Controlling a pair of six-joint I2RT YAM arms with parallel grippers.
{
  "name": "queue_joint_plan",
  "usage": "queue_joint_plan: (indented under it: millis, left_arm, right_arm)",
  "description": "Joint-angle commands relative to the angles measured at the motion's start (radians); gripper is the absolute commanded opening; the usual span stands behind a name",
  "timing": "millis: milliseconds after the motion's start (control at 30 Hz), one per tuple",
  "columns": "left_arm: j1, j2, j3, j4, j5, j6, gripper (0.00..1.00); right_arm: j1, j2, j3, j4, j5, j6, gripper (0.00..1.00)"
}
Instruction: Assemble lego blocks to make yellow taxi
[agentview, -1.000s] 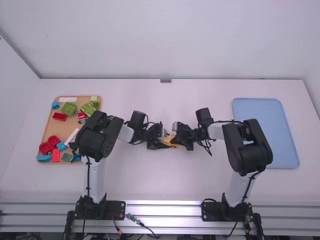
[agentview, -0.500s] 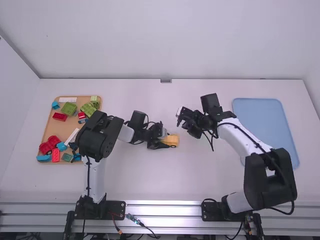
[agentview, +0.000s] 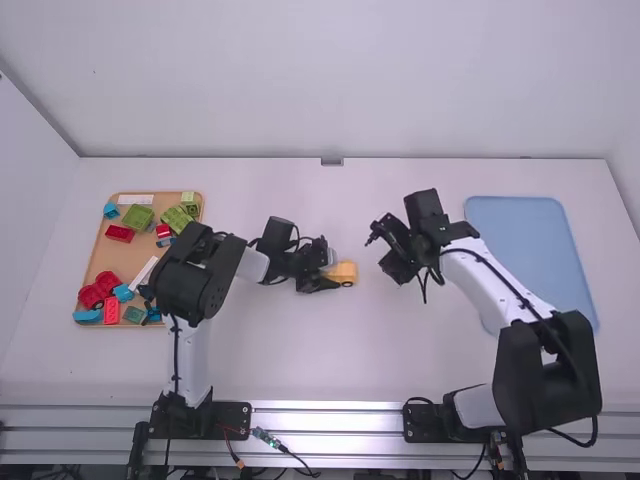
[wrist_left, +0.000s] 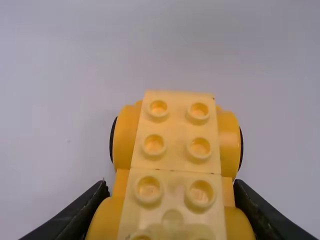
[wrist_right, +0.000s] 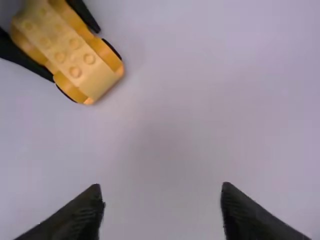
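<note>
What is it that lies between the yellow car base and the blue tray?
In the high view, the open right gripper and part of the right arm are between the yellow car base and the blue tray.

A white, smooth, flat bench (agentview: 300, 360) spans the high view, its straight far edge crossing the upper part of the frame and its sides slanting outward toward the lower corners. Pale metal rails (agentview: 325, 420) run along its near edge, at the bottom of the frame. A shallow tan tray (agentview: 125, 262) with rounded corners lies flat on the left side. On the right side lies a light blue tray (agentview: 520, 240), also round-cornered, its lower left part partly hidden. Near the middle, well apart from both trays, a yellow block car (agentview: 343, 272) sits low over the bench; whether its wheels touch is unclear.
</note>
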Motion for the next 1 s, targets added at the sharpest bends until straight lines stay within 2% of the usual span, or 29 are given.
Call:
queue_joint_plan:
  millis: [0, 267, 333, 433, 633, 733, 867, 967]
  left_arm:
    - [-0.002, 0.039, -0.026, -0.051, -0.18, 0.002, 0.53]
    - [-0.002, 0.005, -0.01, -0.163, -0.186, 0.002, 0.73]
    - [-0.004, -0.014, 0.006, -0.229, -0.188, 0.002, 0.87]
    - [-0.001, -0.029, 0.026, -0.293, -0.188, 0.002, 0.99]
    - [-0.004, -0.076, 0.098, -0.505, -0.278, 0.001, 0.99]
    - [-0.003, -0.113, 0.169, -0.675, -0.324, 0.002, 0.99]
    - [-0.003, -0.138, 0.341, -0.966, -0.372, 0.001, 0.99]
    - [-0.002, -0.138, 0.462, -1.124, -0.427, 0.001, 0.99]
  right_arm:
    - [-0.002, 0.037, -0.045, 0.009, 0.012, 0.055, 0.99]
    - [-0.002, 0.078, -0.105, 0.115, 0.012, 0.049, 0.99]
    - [-0.002, 0.078, -0.106, 0.124, 0.012, 0.049, 0.99]
    - [-0.002, 0.078, -0.109, 0.139, 0.012, 0.053, 0.99]
    - [-0.002, 0.078, -0.109, 0.143, 0.01, 0.053, 0.99]
    - [0.0, 0.078, -0.109, 0.145, 0.004, 0.053, 0.99]
    - [-0.002, 0.078, -0.109, 0.153, 0.005, 0.053, 0.99]
    - [0.0, 0.078, -0.109, 0.165, 0.004, 0.058, 0.99]
